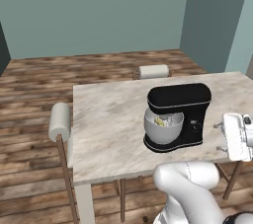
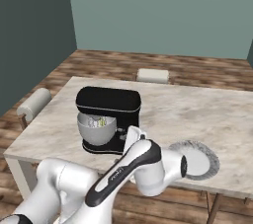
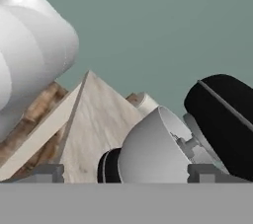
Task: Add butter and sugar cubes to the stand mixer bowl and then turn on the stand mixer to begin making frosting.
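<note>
The glossy black stand mixer (image 1: 185, 100) (image 2: 109, 100) stands on the marble table (image 1: 108, 124), head down over the stand mixer bowl (image 1: 162, 131) (image 2: 96, 134). Inside the silver bowl lie pale-yellow butter pieces (image 1: 160, 121) (image 2: 102, 123) beside the whisk; I cannot pick out sugar cubes. My gripper (image 1: 219, 137) hovers level with the mixer's right side, at the table's near edge, pointing at it. In the hand view the gripper (image 3: 126, 173) is open, its fingertips (image 3: 47, 172) wide apart. Nothing sits between them, and the bowl (image 3: 153, 149) and mixer head (image 3: 225, 114) lie close ahead.
A shallow grey-white plate (image 2: 210, 161) rests near the table's front edge, right of the mixer. Cushioned chairs stand at the left side (image 1: 60, 119) and far side (image 1: 153, 71) of the table. My own arm (image 2: 123, 173) crosses low in front of the table.
</note>
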Robot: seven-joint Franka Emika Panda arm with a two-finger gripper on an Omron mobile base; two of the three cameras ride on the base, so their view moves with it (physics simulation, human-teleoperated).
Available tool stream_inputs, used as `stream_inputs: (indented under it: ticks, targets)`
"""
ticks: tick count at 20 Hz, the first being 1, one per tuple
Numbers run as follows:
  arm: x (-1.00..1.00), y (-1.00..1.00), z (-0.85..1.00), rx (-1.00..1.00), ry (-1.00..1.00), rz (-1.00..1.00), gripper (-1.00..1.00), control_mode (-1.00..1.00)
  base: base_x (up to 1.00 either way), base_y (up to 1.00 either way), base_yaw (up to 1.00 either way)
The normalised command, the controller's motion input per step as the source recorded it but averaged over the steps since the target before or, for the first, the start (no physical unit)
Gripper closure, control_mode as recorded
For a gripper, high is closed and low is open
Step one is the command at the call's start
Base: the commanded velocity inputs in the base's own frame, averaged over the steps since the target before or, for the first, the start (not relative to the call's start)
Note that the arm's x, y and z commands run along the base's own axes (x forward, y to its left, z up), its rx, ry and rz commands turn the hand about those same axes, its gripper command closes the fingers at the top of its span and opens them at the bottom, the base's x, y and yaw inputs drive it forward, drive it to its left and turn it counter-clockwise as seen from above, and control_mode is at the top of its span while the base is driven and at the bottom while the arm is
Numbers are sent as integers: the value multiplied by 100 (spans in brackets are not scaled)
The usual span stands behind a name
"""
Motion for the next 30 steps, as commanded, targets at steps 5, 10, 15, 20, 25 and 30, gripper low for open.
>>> stream_inputs:
  ticks: [5, 10, 15, 20, 25, 30]
  targets:
    - [23, 0, -7, 0, 20, -12, -100, -100, 0, 0, 0]
    - [33, -3, 0, 4, 18, -4, -100, -100, 0, 0, 0]
    - [5, -2, 0, 10, 13, -3, -100, -100, 0, 0, 0]
    - [0, 0, 0, 12, 7, -19, -100, -100, 0, 0, 0]
    - [-1, 5, 0, 10, 0, -26, -100, -100, 0, 0, 0]
    - [-6, 35, -3, 2, -1, -32, -100, -100, 0, 0, 0]
